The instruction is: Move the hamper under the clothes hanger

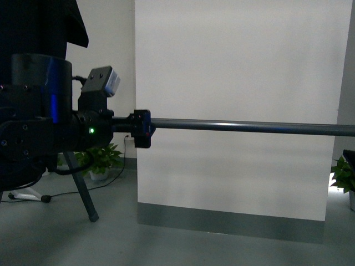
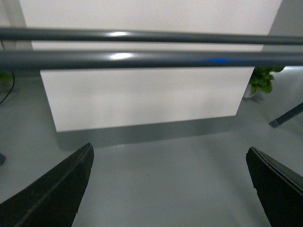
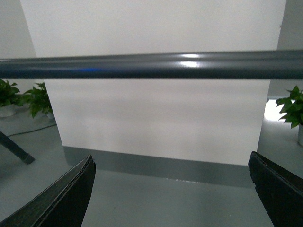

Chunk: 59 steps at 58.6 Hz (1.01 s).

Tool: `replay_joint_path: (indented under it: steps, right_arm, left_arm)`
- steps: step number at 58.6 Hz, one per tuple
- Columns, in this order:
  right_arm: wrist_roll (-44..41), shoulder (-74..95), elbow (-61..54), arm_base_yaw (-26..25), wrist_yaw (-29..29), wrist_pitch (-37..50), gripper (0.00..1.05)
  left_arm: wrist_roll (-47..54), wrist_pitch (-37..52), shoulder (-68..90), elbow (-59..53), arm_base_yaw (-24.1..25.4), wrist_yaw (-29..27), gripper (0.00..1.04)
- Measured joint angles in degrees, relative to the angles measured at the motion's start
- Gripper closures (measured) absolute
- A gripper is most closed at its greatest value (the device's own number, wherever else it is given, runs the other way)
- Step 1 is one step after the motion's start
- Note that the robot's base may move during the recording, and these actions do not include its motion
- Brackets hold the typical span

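Grey floor (image 1: 183,244), smooth and bare, ran up to a large white panel (image 1: 238,100) with a grey base strip; paler wall showed behind it at the upper left.

Clothes hanger (image 1: 249,126): dark grey horizontal bar crossing the front view at mid-height, from behind the left gripper (image 1: 141,128) out to the right edge. One angled leg (image 1: 82,191) stood on the floor below the left end. Black cloth (image 1: 41,25) hung at the top left corner.

Hamper: not seen in any view; location could not be told.

Left arm (image 1: 39,127): dark housing filling the left side of the front view, a green light lit on it, a small grey camera block (image 1: 102,82) mounted above.

Left gripper (image 2: 170,189): in the left wrist view, two dark fingers (image 2: 52,194) spread wide at the lower corners, nothing between them; two bars of the hanger ran across above.

Right gripper (image 3: 173,189): in the right wrist view, fingers (image 3: 57,198) likewise spread wide and empty, one bar across above.

Potted plants: one (image 1: 100,160) by the wall behind the leg, one (image 1: 345,177) at the right edge. A black cable (image 1: 66,195) trailed on the floor at the left.
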Motion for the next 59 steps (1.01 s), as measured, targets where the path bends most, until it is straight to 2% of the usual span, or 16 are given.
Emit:
replay_joint_path:
  steps: [11, 12, 14, 16, 20, 34, 49, 54, 59]
  right_arm:
    - [1.75, -2.78, -2.32, -0.33, -0.33, 2.49, 0.08]
    - [1.81, -2.78, -2.38, -0.33, -0.33, 2.49, 0.08]
    - [1.6, -2.86, -2.56, -0.31, 0.24, 1.86, 0.09]
    - [0.24, -4.52, -3.34, 0.13, 2.54, -3.74, 0.15]
    - [-2.12, -8.96, -8.13, 1.01, 6.32, -10.21, 0.27]
    - [-4.11, -19.5, -21.44, 4.37, 9.07, -7.21, 0.59]
    - [-4.52, -27.52, -32.54, 6.97, 11.8, -5.44, 0.93]
    - [-4.68, -30.29, -35.63, 7.63, 12.57, -5.31, 1.04]
    - [-4.68, -33.24, -38.36, 8.44, 13.2, -5.31, 1.03]
  left_arm:
    - [-0.15, 0.74, -1.73, 0.0, 0.46, 0.04, 0.07]
    - [0.04, 0.28, -1.88, -0.13, 0.33, -1.86, 0.08]
    - [0.07, -1.44, -2.93, -1.73, 0.15, -9.31, 0.15]
    - [0.09, -0.85, -4.7, -5.33, 0.15, -15.67, 0.22]
    - [0.07, 2.47, -8.76, -13.22, 0.44, -19.98, 0.35]
    - [0.09, 10.75, -19.89, -31.23, 2.32, -19.54, 0.67]
    - [0.07, 15.5, -27.58, -45.55, 3.67, -18.12, 1.01]
    - [0.09, 16.61, -30.38, -49.59, 4.0, -17.66, 1.01]
    - [0.07, 17.44, -33.22, -53.11, 4.39, -17.22, 1.01]
